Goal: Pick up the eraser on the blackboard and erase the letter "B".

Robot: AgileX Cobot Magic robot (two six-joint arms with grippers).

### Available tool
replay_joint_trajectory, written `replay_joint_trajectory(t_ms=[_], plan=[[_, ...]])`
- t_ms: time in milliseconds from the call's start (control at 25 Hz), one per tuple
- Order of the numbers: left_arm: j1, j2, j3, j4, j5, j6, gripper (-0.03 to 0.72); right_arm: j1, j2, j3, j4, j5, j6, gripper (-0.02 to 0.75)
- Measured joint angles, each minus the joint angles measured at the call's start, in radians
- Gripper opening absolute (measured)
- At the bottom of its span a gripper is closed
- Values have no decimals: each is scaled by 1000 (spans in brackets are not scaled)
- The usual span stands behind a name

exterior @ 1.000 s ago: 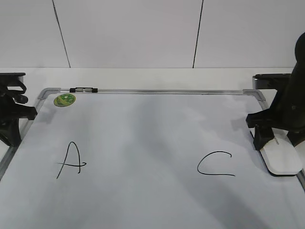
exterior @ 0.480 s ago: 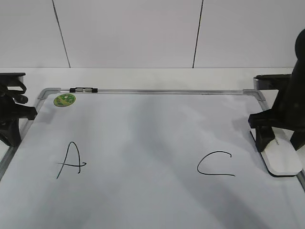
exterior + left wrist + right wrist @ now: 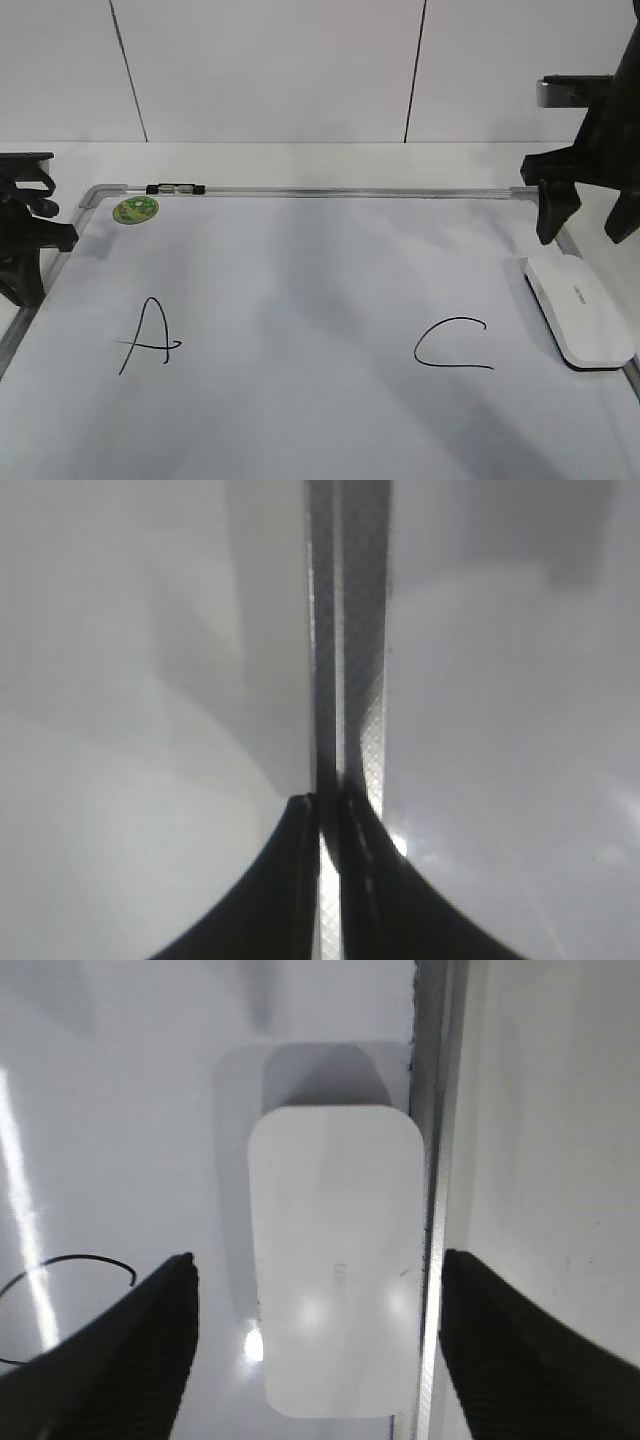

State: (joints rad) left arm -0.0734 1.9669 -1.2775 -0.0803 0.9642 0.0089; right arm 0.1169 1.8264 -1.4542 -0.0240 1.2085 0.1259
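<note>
The eraser point(image 3: 580, 308) is a flat white rounded block lying on the blackboard point(image 3: 300, 270) against its right frame. It also shows in the right wrist view point(image 3: 335, 1260). My right gripper point(image 3: 585, 228) hangs open and empty above the eraser's far end, and its fingers straddle the eraser from above in the right wrist view point(image 3: 316, 1257). My left gripper point(image 3: 25, 240) is shut and empty over the board's left frame point(image 3: 330, 802). A black "A" point(image 3: 148, 338) and a black "C" point(image 3: 452, 345) are on the board. No letter "B" shows; the board between them is blank.
A round green sticker point(image 3: 135, 209) sits at the board's far left corner. A marker point(image 3: 175, 187) lies on the far frame. A white wall stands behind the table. The board's right frame point(image 3: 435, 1210) runs right beside the eraser.
My right gripper has risen from around the eraser to well above it. The eraser stays flat at the board's right edge. The left arm has not moved.
</note>
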Motion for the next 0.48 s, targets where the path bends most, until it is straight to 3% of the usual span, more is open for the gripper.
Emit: replay_joint_trajectory(t_ms=[80, 160, 320, 480], plan=[[0, 0, 0, 0, 0, 0, 35, 0, 0, -16, 24, 3, 0, 571], [0, 0, 0, 0, 0, 9, 99, 0, 0, -19, 43, 6, 0, 569], [0, 5, -7, 0, 16, 15, 295, -1, -8, -19, 54, 9, 0, 568], [-2, 7, -79, -2, 90, 15, 349, -2, -27, -19, 55, 9, 0, 566]])
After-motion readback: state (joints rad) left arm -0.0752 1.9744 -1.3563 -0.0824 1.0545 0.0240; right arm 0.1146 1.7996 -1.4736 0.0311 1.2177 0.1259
